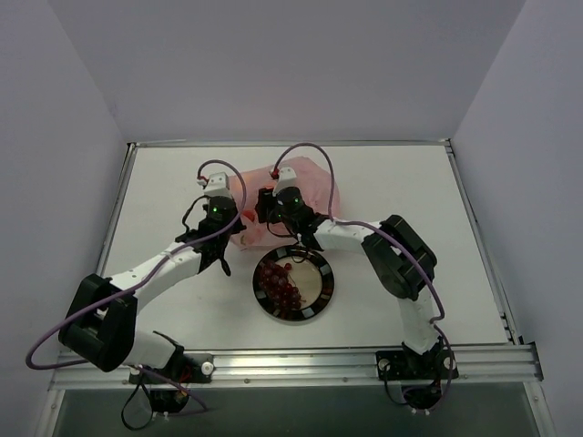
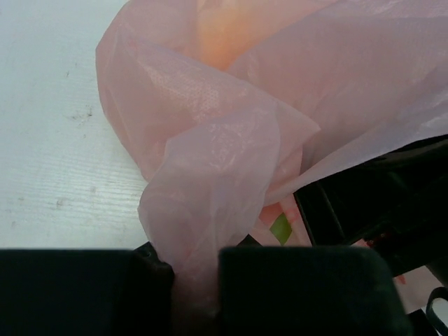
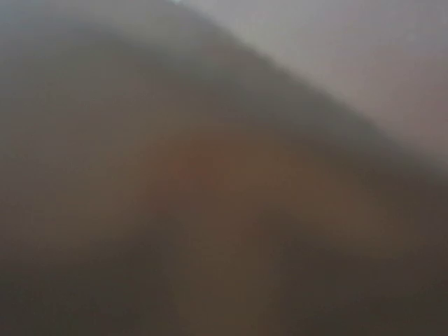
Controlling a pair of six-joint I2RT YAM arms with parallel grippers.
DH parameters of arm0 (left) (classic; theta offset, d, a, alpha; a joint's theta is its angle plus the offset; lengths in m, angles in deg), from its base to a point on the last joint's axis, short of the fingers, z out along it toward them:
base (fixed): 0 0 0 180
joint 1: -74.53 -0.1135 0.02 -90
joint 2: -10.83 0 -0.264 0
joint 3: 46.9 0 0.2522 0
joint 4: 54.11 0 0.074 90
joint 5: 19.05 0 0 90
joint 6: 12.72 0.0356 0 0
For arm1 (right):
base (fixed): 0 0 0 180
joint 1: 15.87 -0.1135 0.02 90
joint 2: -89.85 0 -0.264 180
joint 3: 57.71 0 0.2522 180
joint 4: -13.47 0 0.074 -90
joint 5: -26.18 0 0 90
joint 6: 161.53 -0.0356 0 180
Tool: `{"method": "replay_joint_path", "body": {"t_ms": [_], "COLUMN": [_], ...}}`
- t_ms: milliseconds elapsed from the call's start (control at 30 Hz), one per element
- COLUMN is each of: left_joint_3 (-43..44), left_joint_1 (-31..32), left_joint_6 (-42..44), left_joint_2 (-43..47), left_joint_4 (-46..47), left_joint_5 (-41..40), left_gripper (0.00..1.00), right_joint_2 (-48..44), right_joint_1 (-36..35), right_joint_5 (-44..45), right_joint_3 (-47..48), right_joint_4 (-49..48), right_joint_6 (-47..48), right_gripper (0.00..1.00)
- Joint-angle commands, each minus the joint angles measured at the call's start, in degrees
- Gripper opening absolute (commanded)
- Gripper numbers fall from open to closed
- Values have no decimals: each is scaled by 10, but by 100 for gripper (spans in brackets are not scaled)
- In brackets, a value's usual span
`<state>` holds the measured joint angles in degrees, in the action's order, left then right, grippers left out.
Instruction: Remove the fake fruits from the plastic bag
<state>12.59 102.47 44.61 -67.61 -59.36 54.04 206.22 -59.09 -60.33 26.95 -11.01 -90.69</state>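
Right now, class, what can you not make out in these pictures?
Right wrist view: wholly blurred, nothing identifiable.
Top view: right gripper, fingers hidden under its wrist, open or shut unknown.
Left wrist view: thin translucent pink plastic bag veils its contents; only an orange glow.

i see open worktop (image 1: pixel 159 191) left of the plastic bag (image 1: pixel 305 187), and a wide bare stretch on its right. a narrow strip lies free between the bag and the far wall (image 1: pixel 273 73). just near of the bag, the dish (image 1: pixel 317 289) fills the gap between the arms, with the grape bunch (image 1: pixel 278 280) on its left half. the right arm (image 1: pixel 346 237) slants over the dish's far rim into the bag. my left hand (image 2: pixel 196 276) is clamped on a bag fold, and the left arm (image 1: pixel 164 264) bars the near-left approach. the right wrist view is all blur.
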Motion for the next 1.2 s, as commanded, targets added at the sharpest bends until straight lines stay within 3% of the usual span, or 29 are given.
{"method": "replay_joint_path", "body": {"t_ms": [0,100,333,467,700,900,1033,1167], "left_joint_3": [51,77,112,90,4,-72,-97,-87], "left_joint_1": [-13,-18,25,22,13,11,5,5], "left_joint_6": [27,30,55,52,33,8,6,12], "left_joint_2": [-5,-24,-37,-21,38,74,74,72], "left_joint_4": [43,66,77,104,72,70,73,87], "left_joint_5": [42,78,138,194,131,97,86,93], "left_gripper": [2,2,2,2,2,2,2,2], "right_joint_2": [-27,-70,-160,-175,-129,-40,-8,8], "right_joint_1": [4,1,-6,-6,1,11,9,17], "right_joint_5": [26,14,49,55,101,54,53,62], "right_joint_3": [-25,-86,-175,-173,-109,-36,7,42], "right_joint_4": [-10,-26,-35,-37,-40,-26,-14,22], "right_joint_6": [-7,-26,-38,-34,-7,-4,9,81], "right_gripper": [42,31,29,41,50,55,74,75]}}
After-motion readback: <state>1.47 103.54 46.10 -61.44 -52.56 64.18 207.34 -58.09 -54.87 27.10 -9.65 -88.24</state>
